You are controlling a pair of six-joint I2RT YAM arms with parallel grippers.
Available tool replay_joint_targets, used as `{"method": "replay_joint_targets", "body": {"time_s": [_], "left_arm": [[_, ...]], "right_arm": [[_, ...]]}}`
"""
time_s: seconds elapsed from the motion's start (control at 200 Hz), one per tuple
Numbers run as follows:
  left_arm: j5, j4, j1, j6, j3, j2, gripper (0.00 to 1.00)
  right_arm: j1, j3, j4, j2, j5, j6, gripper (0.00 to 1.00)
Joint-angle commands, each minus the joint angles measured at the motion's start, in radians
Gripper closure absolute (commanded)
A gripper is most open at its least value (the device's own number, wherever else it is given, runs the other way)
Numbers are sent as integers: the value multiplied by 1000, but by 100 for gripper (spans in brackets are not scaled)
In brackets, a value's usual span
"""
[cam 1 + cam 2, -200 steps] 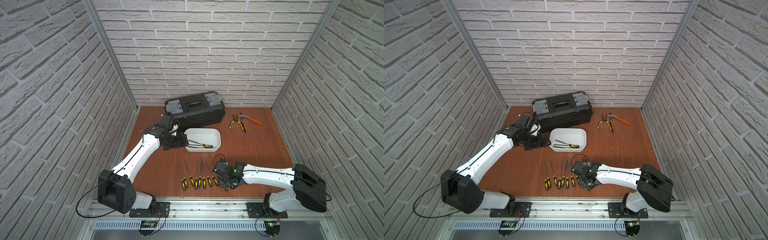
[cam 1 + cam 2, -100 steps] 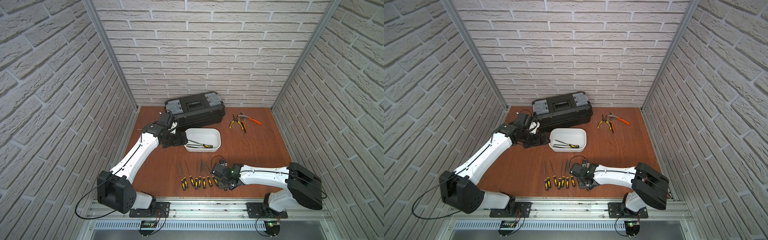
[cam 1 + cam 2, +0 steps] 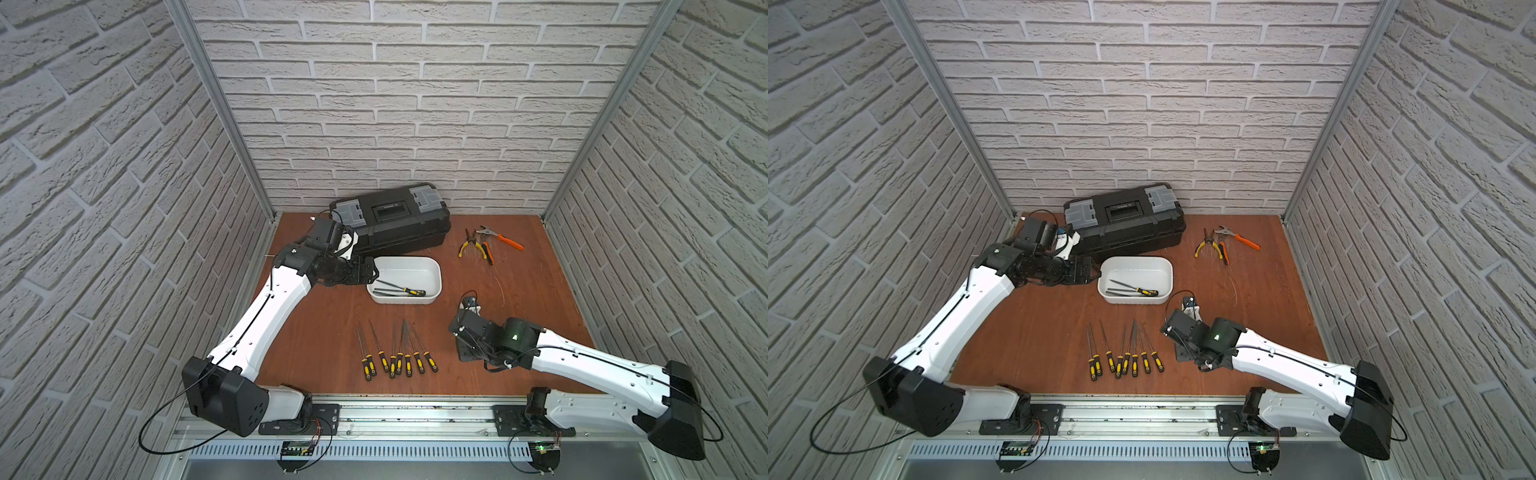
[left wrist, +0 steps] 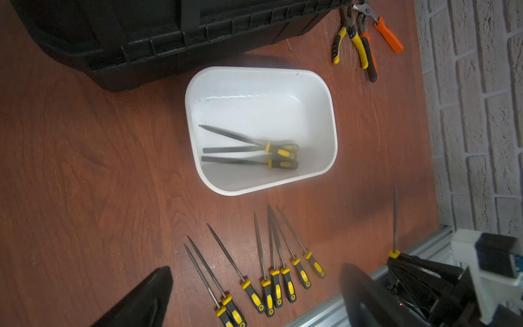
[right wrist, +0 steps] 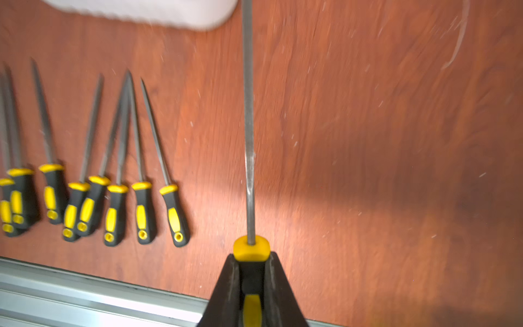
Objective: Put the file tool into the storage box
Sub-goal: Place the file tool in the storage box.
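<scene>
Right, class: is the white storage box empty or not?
Not empty: three yellow-and-black-handled files lie inside the storage box, visible in the left wrist view.

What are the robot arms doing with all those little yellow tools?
They are putting files into the white box. The right pincer is shut on the handle of one file, its tip pointing toward the box. Three files already lie inside. The left pincer is open and empty beside the box. A row of files waits on the table.
</scene>
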Motion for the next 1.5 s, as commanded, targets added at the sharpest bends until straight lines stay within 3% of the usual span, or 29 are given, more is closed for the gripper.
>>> {"method": "replay_joint_targets", "body": {"time_s": [0.0, 0.12, 0.23, 0.59, 0.76, 1.0, 1.495], "left_arm": [[2, 16, 9, -3, 42, 24, 2], [11, 35, 28, -33, 61, 48, 2], [-31, 12, 49, -67, 91, 60, 2], [-57, -46, 64, -129, 161, 120, 2], [-117, -10, 62, -236, 150, 138, 2], [-203, -51, 22, -289, 141, 124, 2], [-275, -89, -37, -323, 220, 188, 2]], "right_arm": [[-73, 95, -47, -14, -22, -198, 93], [-180, 172, -2, 8, -134, -396, 92], [-243, 255, 14, 84, -154, -572, 92], [-370, 659, -5, 504, -378, -1002, 96], [-380, 830, -70, 697, -438, -1123, 98], [-381, 798, 122, 790, -429, -1223, 98], [-380, 949, 170, 1043, -380, -1398, 95]]}}
